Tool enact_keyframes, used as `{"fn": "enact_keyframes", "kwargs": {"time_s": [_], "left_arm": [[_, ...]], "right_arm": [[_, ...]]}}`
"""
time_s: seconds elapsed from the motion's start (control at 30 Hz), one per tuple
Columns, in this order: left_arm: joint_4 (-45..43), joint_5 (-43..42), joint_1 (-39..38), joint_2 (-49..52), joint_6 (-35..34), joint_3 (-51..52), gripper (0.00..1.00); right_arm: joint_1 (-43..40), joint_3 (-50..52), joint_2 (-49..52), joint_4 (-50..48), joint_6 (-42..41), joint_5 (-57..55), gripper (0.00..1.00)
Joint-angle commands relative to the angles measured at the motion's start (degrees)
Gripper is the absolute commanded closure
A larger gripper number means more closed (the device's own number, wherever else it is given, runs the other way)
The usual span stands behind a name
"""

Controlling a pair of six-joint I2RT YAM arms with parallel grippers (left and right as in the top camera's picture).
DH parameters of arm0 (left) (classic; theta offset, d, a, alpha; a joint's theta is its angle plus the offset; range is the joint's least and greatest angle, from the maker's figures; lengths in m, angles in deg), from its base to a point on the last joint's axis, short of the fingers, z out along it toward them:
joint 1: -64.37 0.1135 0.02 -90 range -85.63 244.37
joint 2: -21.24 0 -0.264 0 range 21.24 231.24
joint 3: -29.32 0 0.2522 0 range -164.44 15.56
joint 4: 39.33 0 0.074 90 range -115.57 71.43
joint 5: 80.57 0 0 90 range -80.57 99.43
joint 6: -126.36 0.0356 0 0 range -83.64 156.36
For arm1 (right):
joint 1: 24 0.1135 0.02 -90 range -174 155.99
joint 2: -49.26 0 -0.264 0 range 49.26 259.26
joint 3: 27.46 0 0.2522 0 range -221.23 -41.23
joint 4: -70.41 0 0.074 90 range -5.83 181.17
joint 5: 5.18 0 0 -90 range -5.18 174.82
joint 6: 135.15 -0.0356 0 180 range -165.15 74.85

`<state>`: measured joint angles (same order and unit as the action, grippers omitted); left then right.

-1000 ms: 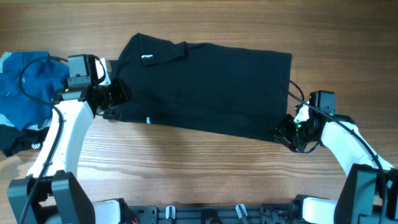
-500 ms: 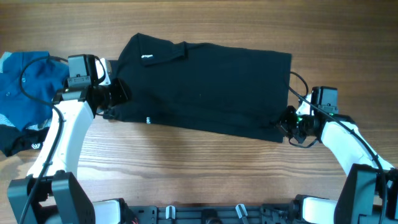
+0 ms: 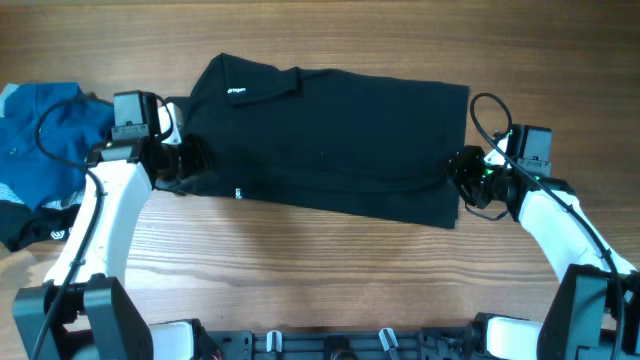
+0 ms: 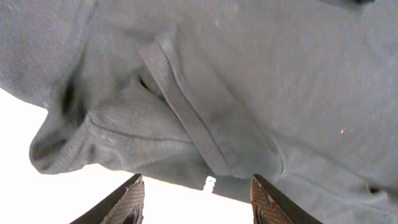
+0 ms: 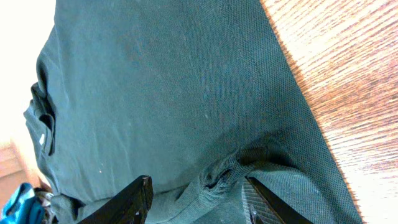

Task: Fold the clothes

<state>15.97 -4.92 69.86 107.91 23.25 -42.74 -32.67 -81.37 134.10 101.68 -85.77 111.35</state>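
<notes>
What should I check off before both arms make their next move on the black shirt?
1. Left gripper open: ok. Its fingers stand apart at the left end of the black shirt, nothing pinched.
2. Right gripper open: ok. Its fingers stand apart, with cloth lying loose between them.
3. Shirt lying smooth: not ok. The hem is bunched at the right gripper, and the left end is rumpled.
4. Blue shirt out of the way: ok. It lies apart, at the left edge of the table.
5. Lower layers lined up: cannot tell, because they are hidden under the top layer.
</notes>
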Motion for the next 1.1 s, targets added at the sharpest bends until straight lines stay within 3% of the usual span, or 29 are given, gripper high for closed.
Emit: {"fn": "enact_keyframes", "kwargs": {"time_s": [0.0, 0.07, 0.1, 0.2, 0.33, 0.4, 0.5, 0.77, 0.87, 0.93, 0.97, 1.0, 1.07], "left_arm": [[0.24, -1.05, -5.09, 1.14, 1.07, -0.42, 0.49], [-0.76, 0.33, -9.90, 4.26, 1.14, -0.42, 0.61], [-0.96, 1.73, -11.43, 6.14, 1.14, -0.42, 0.63], [-3.08, 1.99, -13.77, 11.58, 1.14, -0.42, 0.57], [-6.82, 2.71, -13.92, 14.62, 1.14, -0.42, 0.58], [-8.24, 4.00, -13.92, 14.62, 1.14, -0.42, 0.68], [-11.89, 3.89, -13.92, 14.60, 1.11, -0.44, 0.96], [-17.49, 1.31, -13.92, 14.60, 0.66, -4.98, 0.96], [-9.86, 1.36, -13.86, 14.10, 0.72, -5.31, 0.94], [0.81, 2.05, -13.86, 13.94, 0.72, -5.31, 0.86], [4.28, 2.78, -13.86, 13.94, 0.72, -5.31, 0.69], [7.52, 3.74, -13.86, 13.94, 0.72, -5.31, 0.61], [8.59, 6.21, -13.86, 13.94, 0.72, -5.29, 0.55]], "right_arm": [[-0.04, -1.03, -1.53, 0.37, 5.90, 3.23, 0.51], [-0.04, -1.03, -4.37, 1.84, 8.55, 4.46, 0.52], [-0.04, -1.03, -5.90, 3.43, 9.75, 4.44, 0.51], [-0.04, -1.03, -7.93, 9.51, 13.79, 4.42, 0.49], [-0.04, -1.01, -7.91, 11.02, 14.97, 3.89, 0.48], [-0.04, -1.01, -7.91, 11.02, 14.97, 3.06, 0.48], [-0.04, -1.01, -7.91, 10.62, 14.93, 2.43, 0.48], [-0.04, -1.01, -7.91, 10.56, 14.93, 2.40, 0.48], [-0.04, -1.01, -7.91, 10.93, 14.95, 2.21, 0.47], [-0.04, -1.01, -7.91, 11.45, 14.97, 1.55, 0.47], [-0.04, -1.01, -7.91, 11.74, 14.99, 0.98, 0.46], [-0.04, -1.01, -7.91, 12.09, 14.95, 0.42, 0.45], [-0.04, -1.01, -7.91, 12.50, 15.10, 0.02, 0.44]]}}
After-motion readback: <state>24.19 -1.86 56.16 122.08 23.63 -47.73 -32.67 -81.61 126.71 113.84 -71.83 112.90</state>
